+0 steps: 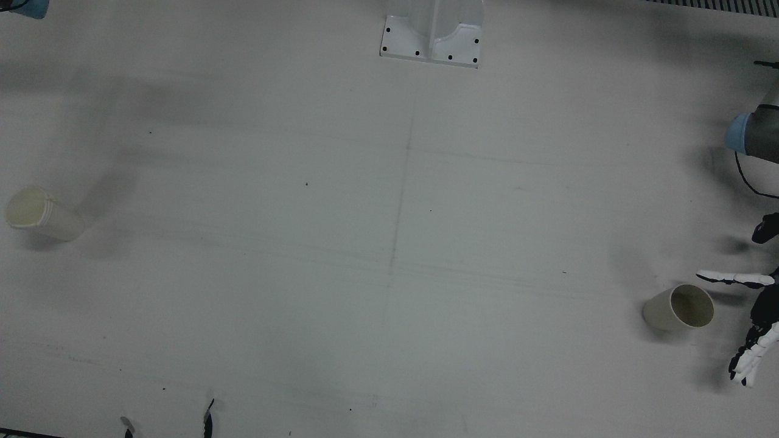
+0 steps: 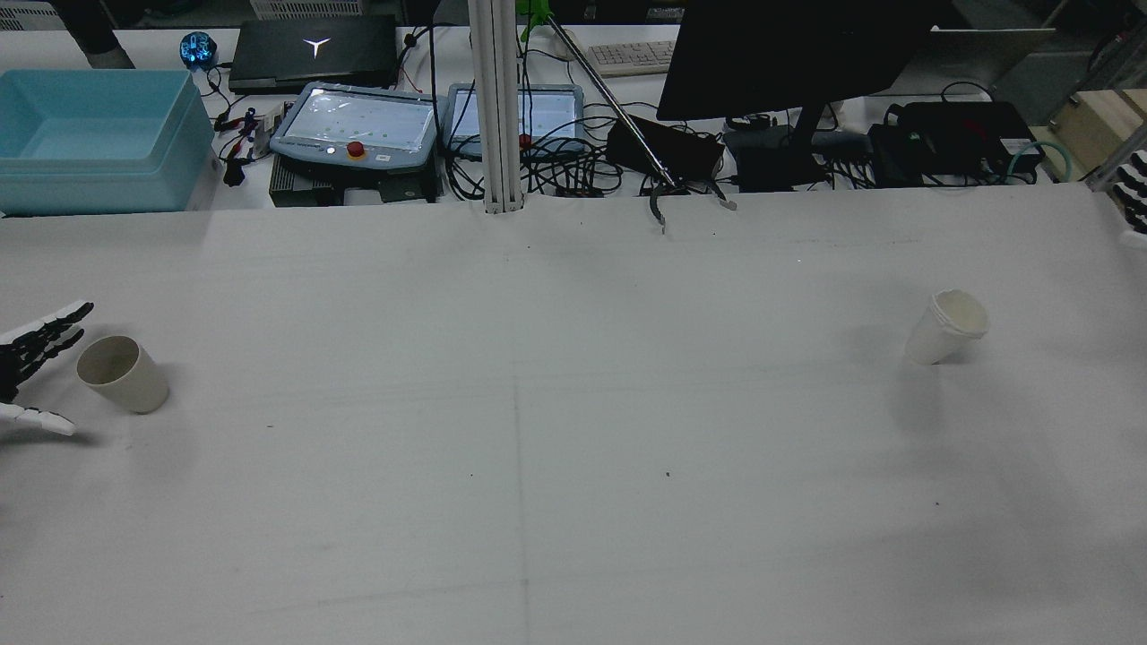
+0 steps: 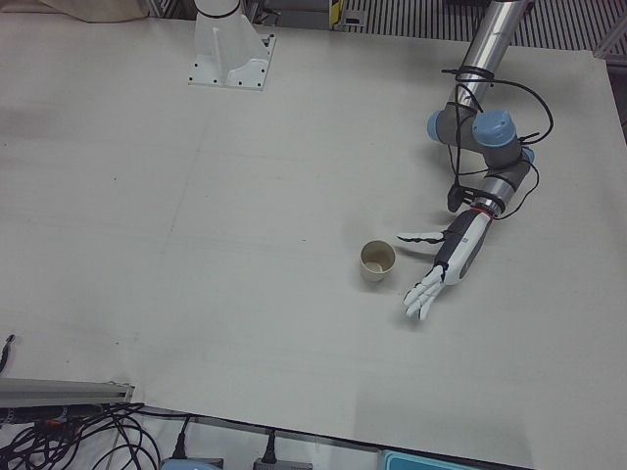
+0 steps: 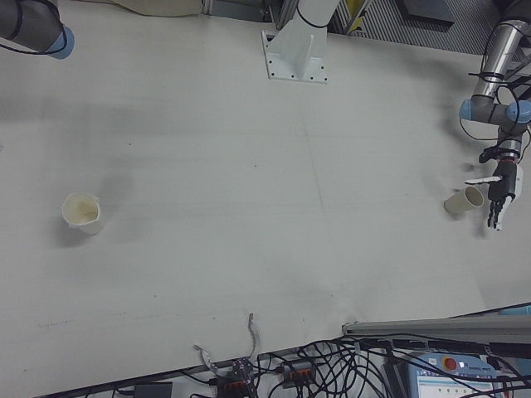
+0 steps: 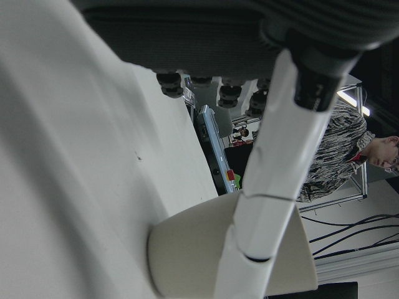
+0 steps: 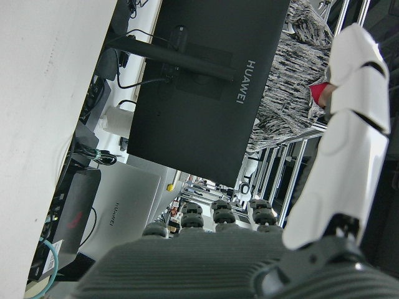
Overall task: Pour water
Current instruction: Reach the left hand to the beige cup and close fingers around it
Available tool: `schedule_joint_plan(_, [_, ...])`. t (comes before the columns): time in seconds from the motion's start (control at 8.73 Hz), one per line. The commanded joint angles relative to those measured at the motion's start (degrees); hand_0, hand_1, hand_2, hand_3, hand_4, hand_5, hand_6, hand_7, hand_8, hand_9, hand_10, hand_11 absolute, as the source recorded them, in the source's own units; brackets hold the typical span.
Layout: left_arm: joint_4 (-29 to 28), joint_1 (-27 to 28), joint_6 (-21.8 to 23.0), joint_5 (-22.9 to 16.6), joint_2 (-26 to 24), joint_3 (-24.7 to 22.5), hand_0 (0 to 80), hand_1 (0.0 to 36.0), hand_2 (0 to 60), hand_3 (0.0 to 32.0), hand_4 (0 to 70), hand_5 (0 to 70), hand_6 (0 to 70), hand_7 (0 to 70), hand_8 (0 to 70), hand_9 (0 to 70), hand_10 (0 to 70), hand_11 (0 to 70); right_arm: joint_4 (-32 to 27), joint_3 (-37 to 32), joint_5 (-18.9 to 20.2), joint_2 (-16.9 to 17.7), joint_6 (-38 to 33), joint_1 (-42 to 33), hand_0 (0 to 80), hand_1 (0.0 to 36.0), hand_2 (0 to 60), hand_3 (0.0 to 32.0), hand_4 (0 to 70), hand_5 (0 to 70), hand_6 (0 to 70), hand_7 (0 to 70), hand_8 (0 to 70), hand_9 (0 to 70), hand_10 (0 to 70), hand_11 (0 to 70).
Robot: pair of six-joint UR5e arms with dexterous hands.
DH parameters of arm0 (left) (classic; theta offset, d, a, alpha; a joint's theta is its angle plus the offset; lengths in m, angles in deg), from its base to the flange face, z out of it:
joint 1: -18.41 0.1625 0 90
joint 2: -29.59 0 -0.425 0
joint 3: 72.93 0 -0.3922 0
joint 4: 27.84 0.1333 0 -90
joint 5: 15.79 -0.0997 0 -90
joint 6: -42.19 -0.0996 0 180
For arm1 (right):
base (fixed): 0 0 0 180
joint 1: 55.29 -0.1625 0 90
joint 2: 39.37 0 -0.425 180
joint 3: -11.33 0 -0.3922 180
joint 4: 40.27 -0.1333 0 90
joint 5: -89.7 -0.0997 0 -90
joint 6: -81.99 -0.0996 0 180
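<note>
A beige paper cup stands on the white table in front of my left arm; it also shows in the rear view and the left-front view. My left hand is open beside it, fingers spread, palm facing the cup and a little apart from it. In the left hand view the cup sits just past one finger. A second, stacked paper cup stands far off on the other side. My right hand is open and empty at the table's edge.
A white pedestal base is bolted at the robot's side of the table. Beyond the far edge are a blue bin, teach pendants, a post, a monitor and cables.
</note>
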Motion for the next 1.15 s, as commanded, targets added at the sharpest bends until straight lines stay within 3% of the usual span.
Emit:
schedule_joint_plan(0.0, [1.63,0.28,0.06,0.03,-2.16,-0.02,80.0,28.6,0.0,0.0,22.2,0.0,8.5,5.0,0.7,0.0,1.9,6.3,0.00,-0.13,-0.09,0.12,-0.04,-0.13,49.4,19.0,14.9,3.0,0.0,5.5,8.4,5.5,5.8,7.6,0.0,0.0])
schedule_joint_plan(0.11, [1.80,0.37,0.06,0.11,-2.34,-0.11,78.8,24.2,0.0,0.0,24.1,0.0,8.7,5.3,0.7,0.0,1.8,5.7,0.00,-0.05,-0.09,0.12,-0.04,-0.13,49.6,19.0,14.8,3.0,0.0,5.5,8.3,5.1,5.8,7.5,0.0,0.0])
schedule_joint_plan(0.23, [2.15,0.37,0.06,0.11,-2.51,-0.20,73.2,23.0,0.0,0.0,24.4,0.0,8.7,5.3,0.7,0.0,1.7,5.5,0.00,-0.05,-0.09,0.12,-0.04,-0.21,49.5,18.9,14.8,3.2,0.0,5.5,8.0,4.3,5.7,7.5,0.0,0.0])
schedule_joint_plan(0.57, [2.60,0.37,-0.03,0.11,-3.04,-0.29,76.2,22.9,0.0,0.0,26.6,0.0,9.1,5.7,0.8,0.0,1.8,5.5,0.00,-0.05,-0.01,0.21,-0.04,-0.21,49.2,18.8,14.4,2.4,0.0,5.4,7.6,3.4,5.5,7.3,0.0,0.0])
schedule_joint_plan(1.03, [2.95,4.93,0.14,2.13,-3.48,-0.55,79.5,23.5,0.0,0.0,27.2,0.0,9.3,6.0,0.8,0.0,1.8,5.7,0.00,-0.05,-0.01,0.30,-0.13,-0.30,49.2,18.8,13.9,2.8,0.0,5.4,7.0,2.2,5.3,7.2,0.0,0.0])
